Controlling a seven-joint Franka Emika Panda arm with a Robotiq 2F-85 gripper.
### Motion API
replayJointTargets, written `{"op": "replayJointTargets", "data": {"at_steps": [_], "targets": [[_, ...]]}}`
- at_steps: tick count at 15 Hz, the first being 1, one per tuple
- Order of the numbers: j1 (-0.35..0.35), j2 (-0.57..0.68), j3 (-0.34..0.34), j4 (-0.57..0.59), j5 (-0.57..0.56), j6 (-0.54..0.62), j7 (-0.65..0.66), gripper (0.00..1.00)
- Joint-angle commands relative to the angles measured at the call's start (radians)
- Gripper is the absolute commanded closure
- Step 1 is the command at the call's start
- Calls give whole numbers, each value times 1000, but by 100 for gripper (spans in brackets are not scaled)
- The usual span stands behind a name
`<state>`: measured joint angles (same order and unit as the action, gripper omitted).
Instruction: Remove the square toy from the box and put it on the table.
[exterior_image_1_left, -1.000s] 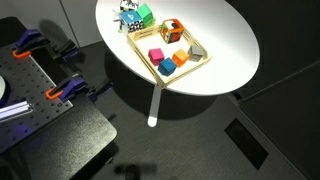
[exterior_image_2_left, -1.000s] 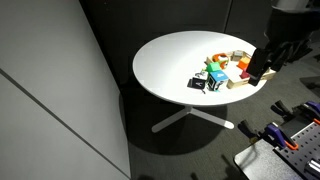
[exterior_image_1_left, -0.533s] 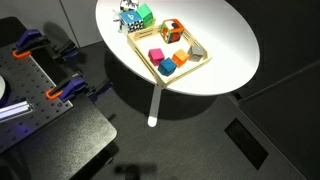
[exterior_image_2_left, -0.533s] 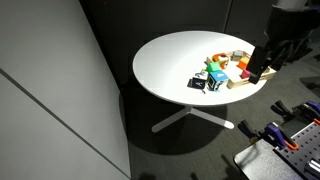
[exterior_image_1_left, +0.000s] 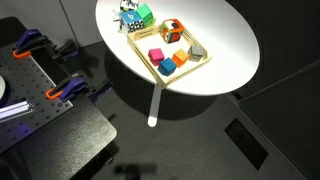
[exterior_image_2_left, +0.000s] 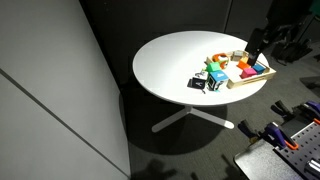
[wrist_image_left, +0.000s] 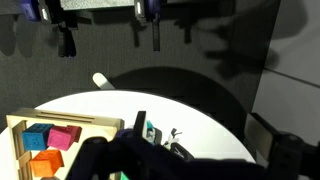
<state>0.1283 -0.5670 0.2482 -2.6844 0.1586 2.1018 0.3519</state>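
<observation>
The orange-red squarish block with a pale centre (exterior_image_1_left: 171, 30) lies inside the shallow light-wood tray (exterior_image_1_left: 190, 67), in the tray corner nearest the green cube (exterior_image_1_left: 145, 14). The tray rests on the round white surface (exterior_image_1_left: 225, 40). The dark end effector (exterior_image_2_left: 254, 46) hangs near the tray; I cannot tell whether it is open or closed.

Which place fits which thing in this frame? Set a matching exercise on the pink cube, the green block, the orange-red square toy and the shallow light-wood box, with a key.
Things:
1. pink cube
2. green block
3. orange-red square toy
4. shallow light-wood box

Places:
a. on the round white table, outside the box
b. in the box, pale centre showing
c. in the box, next to the blue block
d. on the table, holding several blocks

Pairs: 1-c, 2-a, 3-b, 4-d.
</observation>
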Motion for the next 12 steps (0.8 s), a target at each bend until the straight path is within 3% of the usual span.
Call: {"op": "replayJointTargets", "data": {"at_steps": [1,7,12], "targets": [[-44,54,-32,49,-47,53,-12,0],[-89,173,-93,117,-60,171,-39,0],[-122,319,-140,210,-69,149,-38,0]]}}
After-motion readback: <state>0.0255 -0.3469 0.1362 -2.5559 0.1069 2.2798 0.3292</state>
